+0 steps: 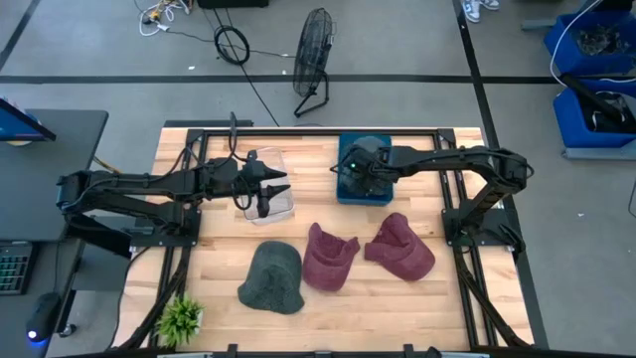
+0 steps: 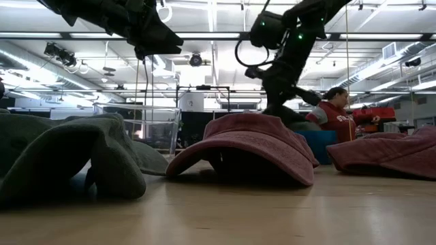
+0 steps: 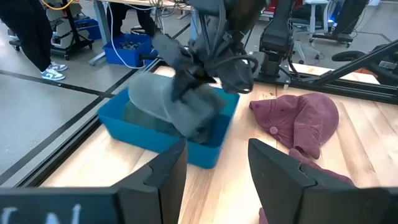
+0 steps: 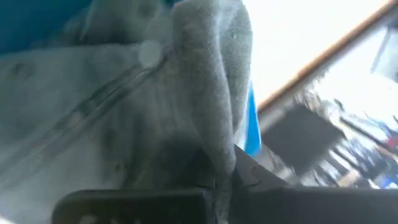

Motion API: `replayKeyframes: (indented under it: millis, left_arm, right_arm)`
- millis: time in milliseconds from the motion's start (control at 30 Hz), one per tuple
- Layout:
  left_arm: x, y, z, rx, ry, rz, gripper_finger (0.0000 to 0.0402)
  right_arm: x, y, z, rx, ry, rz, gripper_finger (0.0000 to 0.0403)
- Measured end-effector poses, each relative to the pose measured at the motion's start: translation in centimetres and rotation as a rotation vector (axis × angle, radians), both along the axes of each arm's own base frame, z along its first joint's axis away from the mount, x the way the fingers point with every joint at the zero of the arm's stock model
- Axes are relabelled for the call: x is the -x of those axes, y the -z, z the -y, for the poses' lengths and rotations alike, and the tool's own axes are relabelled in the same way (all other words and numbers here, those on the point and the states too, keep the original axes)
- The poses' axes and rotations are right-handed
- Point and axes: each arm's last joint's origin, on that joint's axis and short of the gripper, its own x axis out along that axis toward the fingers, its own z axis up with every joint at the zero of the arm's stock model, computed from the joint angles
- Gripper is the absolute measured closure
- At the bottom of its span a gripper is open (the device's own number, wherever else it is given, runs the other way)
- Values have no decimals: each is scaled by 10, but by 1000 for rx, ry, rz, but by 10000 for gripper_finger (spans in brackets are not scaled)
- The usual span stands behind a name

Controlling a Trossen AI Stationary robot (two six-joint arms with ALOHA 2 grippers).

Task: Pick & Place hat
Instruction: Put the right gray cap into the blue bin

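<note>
grey hat draped over the blue bin, pinched in the right gripper above it; placing looks nearly done, release left; a dark grey hat and two maroon hats wait on the table; left gripper hovers over the clear bin, fingers part open and empty

Grey hat fills the view – pinched between the fingers, blue bin behind
</note>
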Motion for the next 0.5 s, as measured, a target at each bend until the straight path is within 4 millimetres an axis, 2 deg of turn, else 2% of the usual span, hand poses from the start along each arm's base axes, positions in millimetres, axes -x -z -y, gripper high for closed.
replayKeyframes:
  millis: [100,267,500]
  left_arm:
    - [0,0,0,11,-3,3,225]
    - [0,0,0,14,-4,4,225]
    - [0,0,0,17,-5,5,225]
  right_arm:
    - [3,11,-2,-110,-35,25,395]
    - [5,23,-2,-141,21,88,374]
    - [3,21,6,-163,113,197,319]
